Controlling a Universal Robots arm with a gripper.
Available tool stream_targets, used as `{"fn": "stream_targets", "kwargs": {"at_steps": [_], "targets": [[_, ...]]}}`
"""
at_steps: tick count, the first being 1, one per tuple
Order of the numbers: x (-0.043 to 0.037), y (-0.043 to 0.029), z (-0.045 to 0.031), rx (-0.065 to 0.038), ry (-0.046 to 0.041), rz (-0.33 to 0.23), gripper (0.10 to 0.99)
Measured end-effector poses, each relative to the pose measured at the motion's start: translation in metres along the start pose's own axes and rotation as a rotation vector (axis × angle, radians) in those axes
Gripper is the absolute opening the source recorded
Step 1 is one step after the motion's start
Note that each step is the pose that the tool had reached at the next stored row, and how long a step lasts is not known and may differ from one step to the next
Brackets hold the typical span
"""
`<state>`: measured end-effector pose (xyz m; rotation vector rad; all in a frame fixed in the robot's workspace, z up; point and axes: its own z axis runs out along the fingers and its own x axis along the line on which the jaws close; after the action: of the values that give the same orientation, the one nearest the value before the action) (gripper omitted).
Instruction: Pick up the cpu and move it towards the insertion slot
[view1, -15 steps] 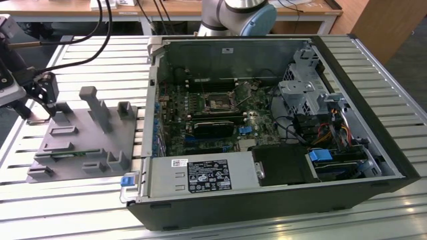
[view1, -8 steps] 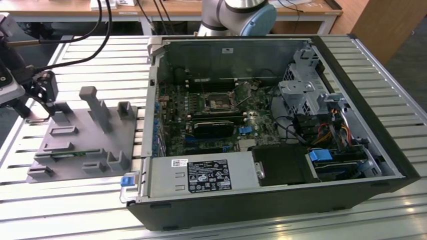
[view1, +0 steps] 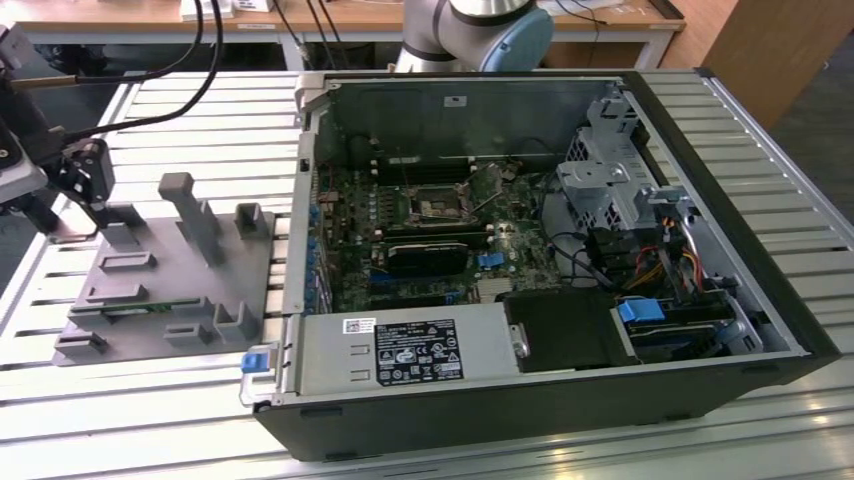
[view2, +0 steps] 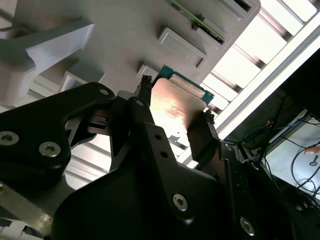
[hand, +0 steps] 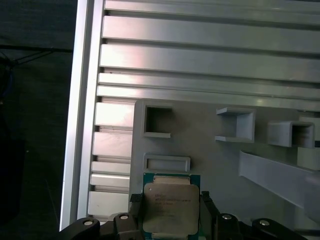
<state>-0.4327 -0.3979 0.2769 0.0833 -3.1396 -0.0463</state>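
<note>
In the exterior view the gripper (view1: 91, 195) hangs over the grey fixture (view1: 160, 290), well apart from the insertion slot (view1: 438, 207) in the computer case (view1: 400, 420). In both wrist views its fingers (view2: 200, 135) are closed on two sides of the cpu (view2: 175, 107).

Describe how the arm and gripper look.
The arm is silver-grey tubing with a pale blue joint cap. The gripper is matte black: angular linked plates with silver screw heads and slim fingers. Black cables run towards it.

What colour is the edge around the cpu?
Green; the cpu shows it best in the first wrist view.
</note>
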Motion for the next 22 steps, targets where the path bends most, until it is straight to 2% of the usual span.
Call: {"fn": "stream_targets", "kwargs": {"at_steps": [22], "targets": [[0.0,0.0014,-0.0113,0.0,0.0001,0.0,0.541]]}}
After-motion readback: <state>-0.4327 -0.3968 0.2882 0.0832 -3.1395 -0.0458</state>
